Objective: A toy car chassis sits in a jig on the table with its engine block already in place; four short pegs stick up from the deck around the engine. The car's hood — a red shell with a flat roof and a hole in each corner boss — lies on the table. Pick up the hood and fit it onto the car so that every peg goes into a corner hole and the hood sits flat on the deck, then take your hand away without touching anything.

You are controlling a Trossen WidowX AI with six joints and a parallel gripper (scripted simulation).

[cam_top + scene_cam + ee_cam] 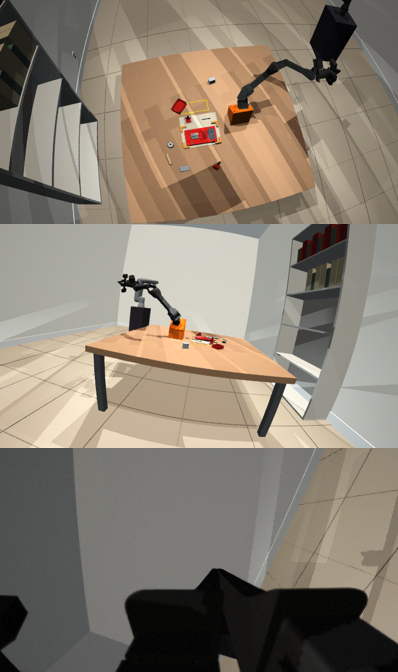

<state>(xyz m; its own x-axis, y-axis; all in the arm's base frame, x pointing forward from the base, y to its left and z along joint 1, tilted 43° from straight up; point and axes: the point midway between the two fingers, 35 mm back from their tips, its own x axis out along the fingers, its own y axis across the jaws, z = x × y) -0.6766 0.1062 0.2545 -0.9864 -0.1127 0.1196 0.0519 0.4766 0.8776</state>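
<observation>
Judging jaws — dark against grey; pegs — tiny, barely distinct.

The hood is showing red with dark corners; the chassis is glowing red. The jig is wearing cream with orange-yellow corners. Pale and darker brown stripes are crossing the worktop.

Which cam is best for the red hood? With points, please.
Top. It shows the hood's (179, 106) (217, 346) outline, its turn on the table and the bosses at its corners, clear of the chassis (205, 139). Exterior has it small and low-angle, in front of the chassis, holes unreadable. Wrist doesn't show it, just wall, floor and the tool (216, 573).
</observation>
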